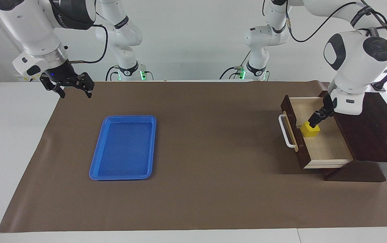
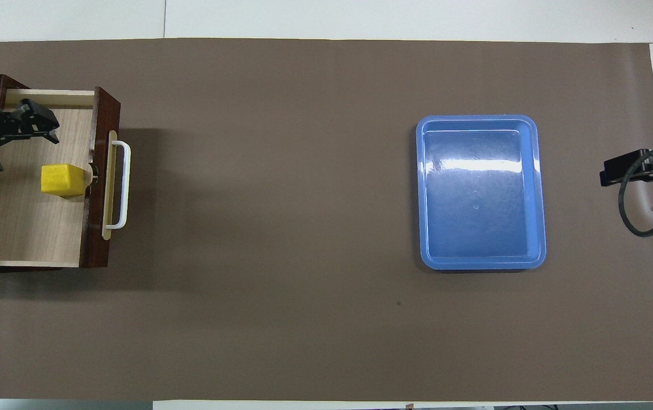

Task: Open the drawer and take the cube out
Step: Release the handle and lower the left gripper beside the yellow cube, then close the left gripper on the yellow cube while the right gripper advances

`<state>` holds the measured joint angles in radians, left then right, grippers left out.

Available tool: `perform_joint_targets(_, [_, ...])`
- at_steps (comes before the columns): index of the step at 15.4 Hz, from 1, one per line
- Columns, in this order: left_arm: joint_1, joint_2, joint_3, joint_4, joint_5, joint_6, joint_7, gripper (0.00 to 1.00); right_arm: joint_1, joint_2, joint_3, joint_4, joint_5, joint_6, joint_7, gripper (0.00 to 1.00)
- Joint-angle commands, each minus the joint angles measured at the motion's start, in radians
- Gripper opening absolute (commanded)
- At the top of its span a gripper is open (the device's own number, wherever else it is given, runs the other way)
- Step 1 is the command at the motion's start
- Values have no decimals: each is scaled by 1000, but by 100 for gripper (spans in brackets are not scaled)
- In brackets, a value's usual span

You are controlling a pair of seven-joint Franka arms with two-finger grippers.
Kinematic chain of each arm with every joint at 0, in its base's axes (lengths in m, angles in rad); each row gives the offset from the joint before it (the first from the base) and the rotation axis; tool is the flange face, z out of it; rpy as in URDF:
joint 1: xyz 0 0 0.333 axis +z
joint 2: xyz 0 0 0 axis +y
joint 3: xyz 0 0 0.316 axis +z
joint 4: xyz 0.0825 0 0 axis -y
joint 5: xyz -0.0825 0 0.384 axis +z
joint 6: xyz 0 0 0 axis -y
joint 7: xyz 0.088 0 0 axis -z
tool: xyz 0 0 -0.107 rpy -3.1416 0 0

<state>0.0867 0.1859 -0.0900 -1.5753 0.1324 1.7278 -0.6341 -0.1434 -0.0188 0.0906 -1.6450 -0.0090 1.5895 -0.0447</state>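
1. We see a white table (image 1: 18, 152) with a big brown mat (image 1: 213, 168) spread over most of it. A plain pale wall stands past the robots' end of the table.
2. A flat blue tray (image 1: 123, 147) lies on the mat toward the right arm's end of the table. It has nothing in it.
3. A dark brown wooden box (image 1: 372, 135) sits at the left arm's end of the table.
4. Its drawer (image 1: 328, 148) is pulled out. We can see the pale wood floor inside and the white bar handle (image 1: 286, 131) on its front.
5. The yellow cube (image 1: 310, 130) sits on the drawer floor, close to the inside of the drawer front.
6. The left gripper (image 1: 315, 119) is in the air above the open drawer. In the facing view its dark fingers (image 1: 320, 114) seem to end right at the top of the cube.
7. In the overhead view the fingers look a little spread and the cube lies beside them, not between them. They do not touch it.
8. The right gripper (image 1: 75, 89) hangs in the air over the mat's edge at the right arm's end, well apart from the tray. This arm waits. Its two fingers point down with a wide gap between them, and they hold nothing.
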Motion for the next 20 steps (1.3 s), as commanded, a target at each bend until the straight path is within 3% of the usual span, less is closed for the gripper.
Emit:
perform_joint_targets(1, [38,-20,-10,-60,-14,48,-290,100,-22,-17,11,-18,37,-6,-34,100])
perform_joint_targets(6, [36,-89,-13,-236,-22,197,-792,100,-22,-20,9,-29,58,-6,-27,100])
perform_joint_targets(10, [54,-137,-11,-345,-22,225,-860,100,-19,-47,9,-81,73,-5,51,100])
perform_joint_targets(17, [82,-166,-11,-449,-65,346,-908,100,57,-139,21,-278,225,59,452,100])
perform_joint_targets(20, [91,-164,-13,-454,-94,357,-909,100,91,-147,21,-318,277,75,584,100])
